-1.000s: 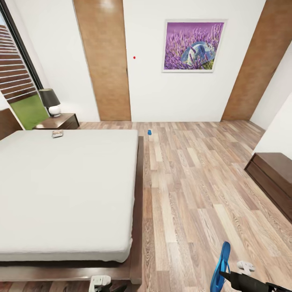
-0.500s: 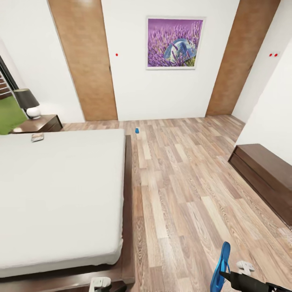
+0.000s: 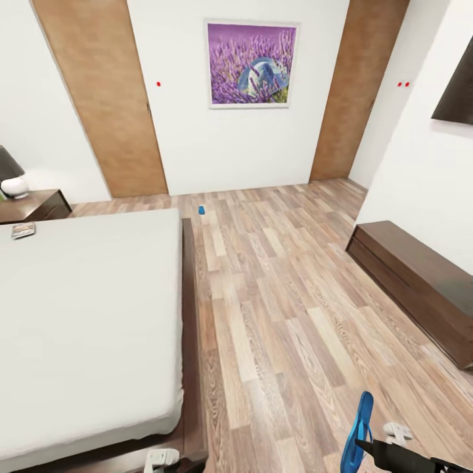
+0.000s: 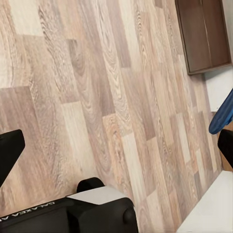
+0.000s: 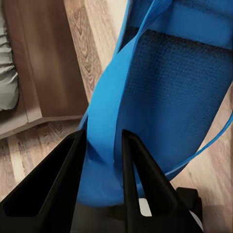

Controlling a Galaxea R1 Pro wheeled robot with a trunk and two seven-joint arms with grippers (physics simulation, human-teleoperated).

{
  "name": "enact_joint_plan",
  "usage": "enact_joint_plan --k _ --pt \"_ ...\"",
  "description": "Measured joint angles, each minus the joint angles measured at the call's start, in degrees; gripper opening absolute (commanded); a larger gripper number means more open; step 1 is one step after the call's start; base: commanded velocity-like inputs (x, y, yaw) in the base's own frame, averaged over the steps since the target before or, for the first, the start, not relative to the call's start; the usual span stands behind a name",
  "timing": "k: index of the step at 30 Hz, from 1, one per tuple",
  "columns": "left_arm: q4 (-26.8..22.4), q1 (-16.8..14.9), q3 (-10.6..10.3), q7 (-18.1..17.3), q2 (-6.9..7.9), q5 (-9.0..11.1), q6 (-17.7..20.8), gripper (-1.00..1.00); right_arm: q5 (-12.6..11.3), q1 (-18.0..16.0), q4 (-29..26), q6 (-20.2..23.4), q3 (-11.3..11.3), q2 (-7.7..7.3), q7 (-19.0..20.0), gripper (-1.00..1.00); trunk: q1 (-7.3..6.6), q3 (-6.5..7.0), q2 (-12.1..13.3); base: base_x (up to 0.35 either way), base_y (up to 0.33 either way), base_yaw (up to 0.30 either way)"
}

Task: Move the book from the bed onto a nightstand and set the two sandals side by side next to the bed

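Observation:
One blue sandal (image 3: 359,427) hangs upright over the floor at the lower right, and my right gripper (image 5: 100,167) is shut on its strap. In the right wrist view the sandal (image 5: 179,97) hangs next to the bed frame (image 5: 41,73). The other sandal (image 3: 201,210) lies on the floor by the far corner of the bed (image 3: 85,315). The book (image 3: 23,230) rests on the mattress near the nightstand (image 3: 36,205). My left gripper (image 4: 116,148) is open over bare floor, with nothing between its fingers.
A long low dark-brown bench cabinet (image 3: 420,282) runs along the right wall. A lamp (image 3: 9,176) stands on the nightstand. Two wooden panels and a purple picture (image 3: 251,62) are on the far wall. Wood-plank floor stretches between bed and bench.
The head view has swung to the right, so the bed, nightstand and picture have slid left in the picture. The right gripper still holds the sandal in the same pose.

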Motion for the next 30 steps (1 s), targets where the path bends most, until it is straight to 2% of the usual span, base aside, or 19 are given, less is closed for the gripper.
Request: enact_joint_plan --k 30 --pt "0.0 0.0 0.0 0.0 0.00 0.0 0.0 1.00 0.0 0.0 0.0 0.0 0.0 0.00 0.1 -1.00 0.00 -1.62 0.0 0.000 0.000 -0.225"
